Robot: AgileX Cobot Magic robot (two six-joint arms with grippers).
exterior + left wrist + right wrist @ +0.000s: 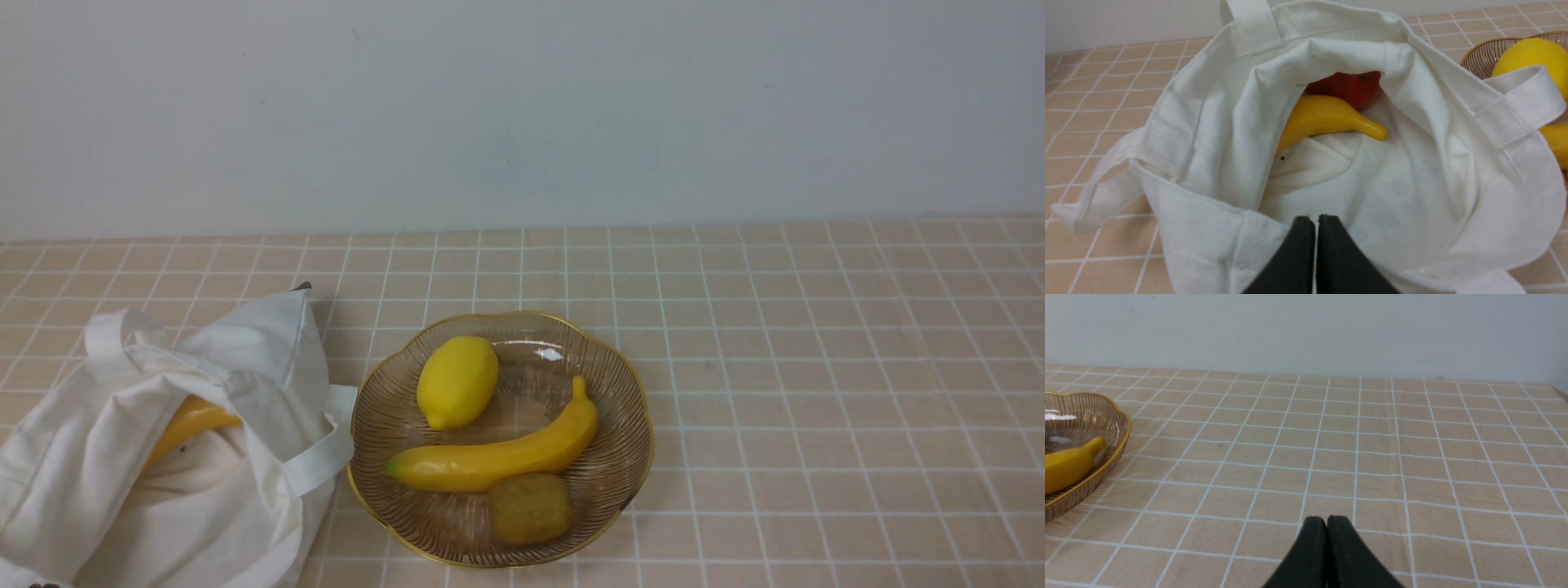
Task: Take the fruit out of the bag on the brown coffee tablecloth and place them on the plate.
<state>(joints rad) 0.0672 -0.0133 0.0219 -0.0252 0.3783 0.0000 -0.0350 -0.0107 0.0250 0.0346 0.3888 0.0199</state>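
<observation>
Cloth folds crowd the mouth of the bag (163, 457), a soft white tote slumped at the left of the tabletop, on the brown coffee tablecloth (816, 392), whose peach-tan weave is crossed by thin white lines into small squares. One wide strap handle (322, 457) loops out toward the plate (645, 425) and lies just beside its rim; in the left wrist view a strap crosses in front of the dish and part of the lemon (1531, 57).

Inside the bag a smooth, curved yellow banana (1323, 120) rests against the cloth lining, partly hidden by the folded upper edge. Behind it a red fruit (1349, 85) shows only in part under the same fold; what kind it is I cannot tell.

The plate is a round, shallow dish of clear brownish glass with fine ribbed lines and a scalloped gold rim. It holds a glossy oval lemon (457, 381), a second banana (498, 453) with a greenish tip lying across the middle, and a dull, rough brownish-green oval fruit (531, 508) touching the banana's near side.

The left pincer (1316, 220) hovers at the near edge of the bag's opening, its black jaws clenched together with nothing between them. The right pincer (1327, 522) is over bare cloth well to the right of the plate, jaws likewise pressed together and empty.
</observation>
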